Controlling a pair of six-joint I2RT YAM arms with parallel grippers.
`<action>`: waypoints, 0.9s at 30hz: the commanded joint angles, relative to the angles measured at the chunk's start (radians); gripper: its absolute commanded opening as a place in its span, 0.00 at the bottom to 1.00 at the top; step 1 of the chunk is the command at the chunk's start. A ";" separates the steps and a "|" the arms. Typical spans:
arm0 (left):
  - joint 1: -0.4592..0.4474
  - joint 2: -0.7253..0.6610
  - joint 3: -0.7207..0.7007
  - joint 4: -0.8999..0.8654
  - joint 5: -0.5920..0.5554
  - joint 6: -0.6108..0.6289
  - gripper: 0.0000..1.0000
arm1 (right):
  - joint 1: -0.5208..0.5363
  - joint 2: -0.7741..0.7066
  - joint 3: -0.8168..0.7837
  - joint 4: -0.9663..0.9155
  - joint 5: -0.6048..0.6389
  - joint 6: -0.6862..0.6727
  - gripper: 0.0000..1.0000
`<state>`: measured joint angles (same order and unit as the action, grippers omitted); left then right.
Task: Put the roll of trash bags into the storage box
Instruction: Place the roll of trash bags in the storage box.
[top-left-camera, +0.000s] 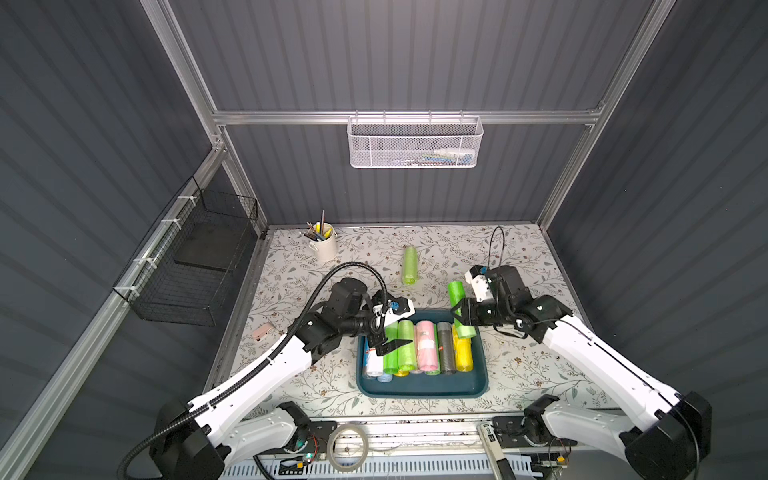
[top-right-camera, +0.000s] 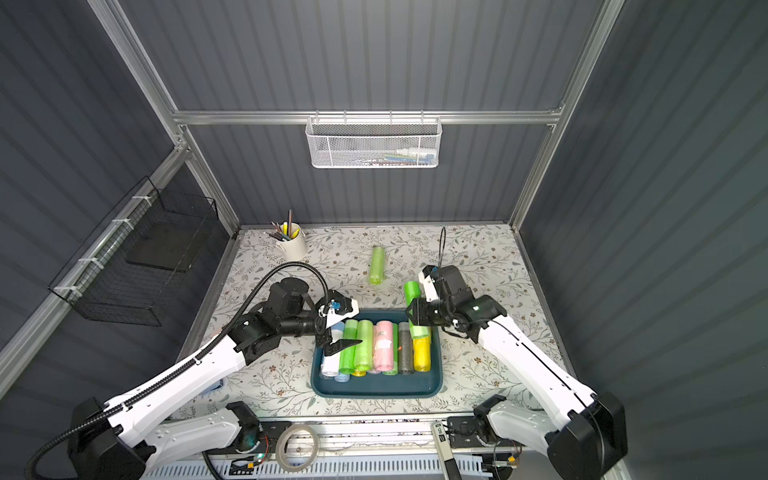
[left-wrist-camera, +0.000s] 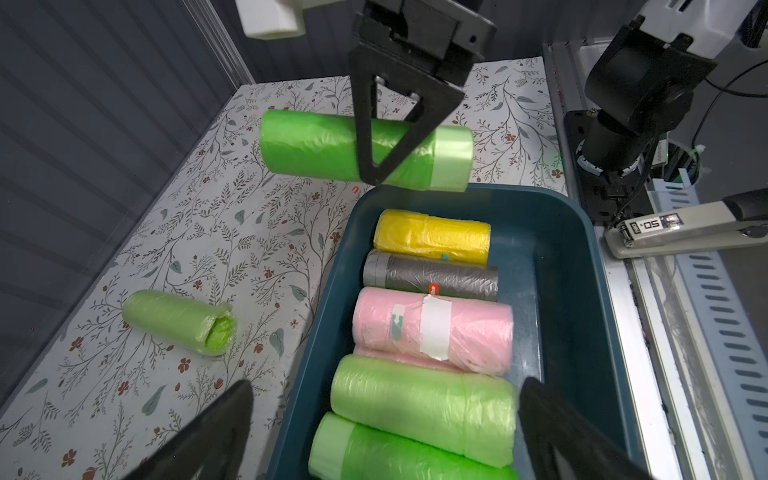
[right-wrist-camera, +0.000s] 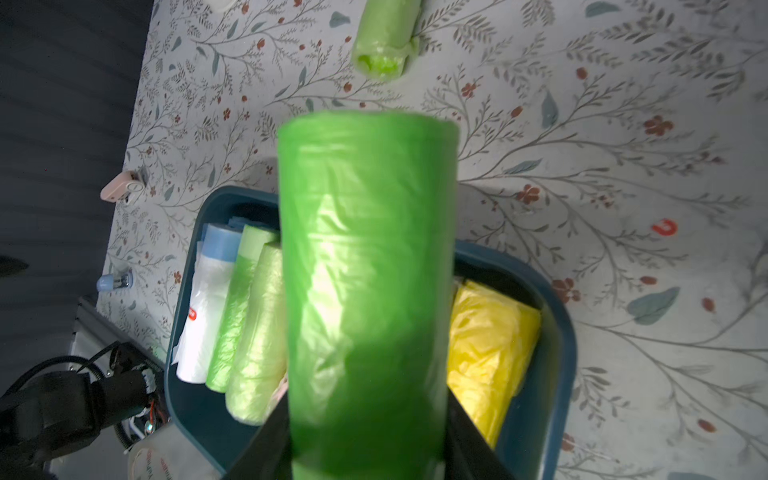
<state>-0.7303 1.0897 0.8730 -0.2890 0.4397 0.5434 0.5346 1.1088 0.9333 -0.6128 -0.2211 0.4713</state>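
A bright green roll of trash bags (top-left-camera: 456, 293) (top-right-camera: 412, 290) (left-wrist-camera: 311, 145) (right-wrist-camera: 365, 270) hangs above the far right corner of the storage box, with my right gripper (top-left-camera: 459, 314) (top-right-camera: 412, 314) (right-wrist-camera: 365, 440) shut around its middle. The storage box (top-left-camera: 419, 392) (top-right-camera: 374, 390) (left-wrist-camera: 582, 291) (right-wrist-camera: 557, 332) is a dark teal tray that holds several rolls side by side: white, green, pink, grey and yellow. My left gripper (top-left-camera: 395, 328) (top-right-camera: 338, 328) (left-wrist-camera: 384, 432) stands open over the tray's left part, above two green rolls. A pale green roll (top-left-camera: 409, 265) (top-right-camera: 377, 265) (left-wrist-camera: 178, 322) (right-wrist-camera: 384, 33) lies on the table beyond the tray.
A white cup of pens (top-left-camera: 323, 245) stands at the back left. A white mesh basket (top-left-camera: 415, 143) hangs on the back wall and a black wire basket (top-left-camera: 195, 266) on the left wall. A small pink object (top-left-camera: 264, 331) lies left of the tray. A stapler (left-wrist-camera: 681, 232) and a tape roll (top-left-camera: 347, 446) sit at the front edge.
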 joint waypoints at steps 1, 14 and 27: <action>0.000 -0.018 0.029 -0.032 0.024 0.022 1.00 | 0.064 -0.050 -0.032 0.031 0.036 0.102 0.44; 0.000 0.009 0.043 -0.082 0.113 0.046 0.99 | 0.153 -0.127 -0.178 0.129 0.068 0.227 0.44; -0.001 0.059 0.053 -0.108 0.154 0.062 1.00 | 0.173 -0.088 -0.235 0.206 0.057 0.272 0.45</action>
<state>-0.7303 1.1522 0.9009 -0.3786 0.5636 0.5884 0.7010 1.0111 0.7116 -0.4496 -0.1658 0.7254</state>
